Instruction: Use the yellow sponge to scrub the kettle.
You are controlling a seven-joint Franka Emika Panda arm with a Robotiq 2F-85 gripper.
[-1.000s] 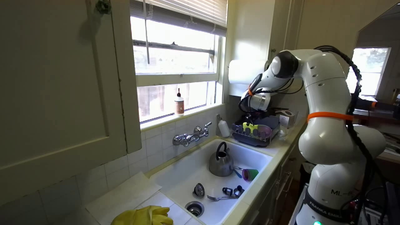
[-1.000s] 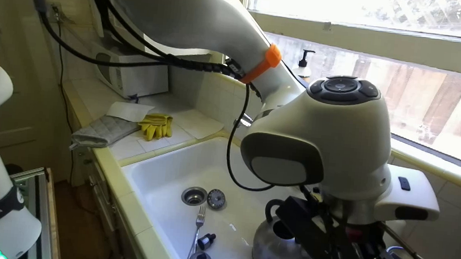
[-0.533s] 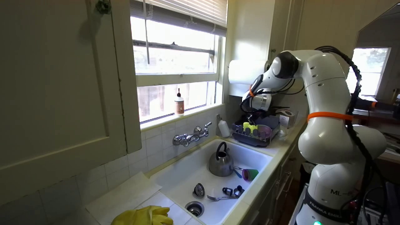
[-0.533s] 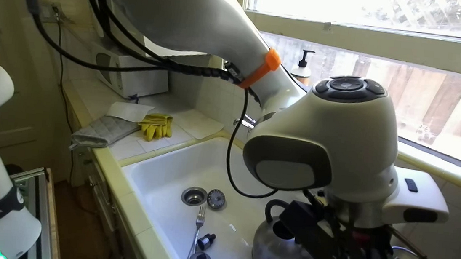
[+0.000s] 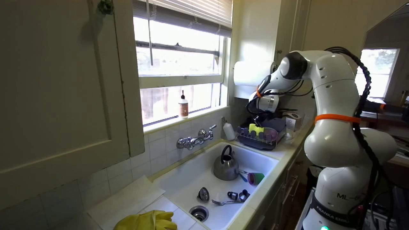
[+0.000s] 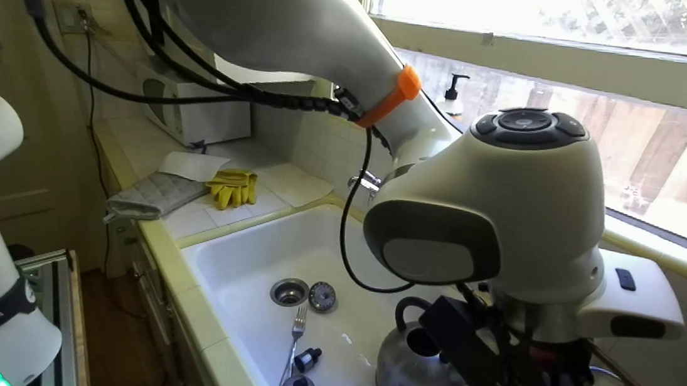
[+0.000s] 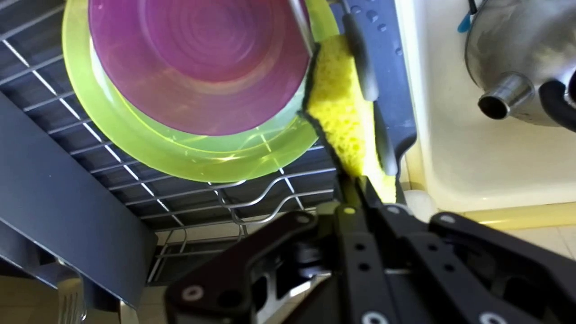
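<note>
The yellow sponge [image 7: 337, 99], with a dark side, stands in the dish rack [image 5: 255, 144] between the dishes and grey prongs [image 7: 363, 67]. My gripper [image 7: 357, 180] is over the sponge's near end, jaws close together. It appears shut on the sponge's corner at the tips; part of the sponge shows right of the right finger. The sponge [image 5: 256, 130] and gripper [image 5: 256, 123] also show in an exterior view. The steel kettle [image 5: 226, 168] stands upright in the sink, apart from the gripper, and shows in an exterior view [image 6: 417, 376] and the wrist view [image 7: 531, 49].
A purple bowl [image 7: 211, 58] and green plate [image 7: 189, 164] sit beside the sponge. A grey utensil caddy [image 7: 58, 198] is at the rack's side. The sink [image 5: 185, 182] holds a cup [image 5: 255, 179], fork [image 5: 223, 202] and small parts. A white bottle [image 5: 228, 131] stands by the rack.
The arm and gripper have moved slightly, away from the kettle toward the right in both exterior views. The sponge's top appears slightly shifted up. The kettle has not moved.
</note>
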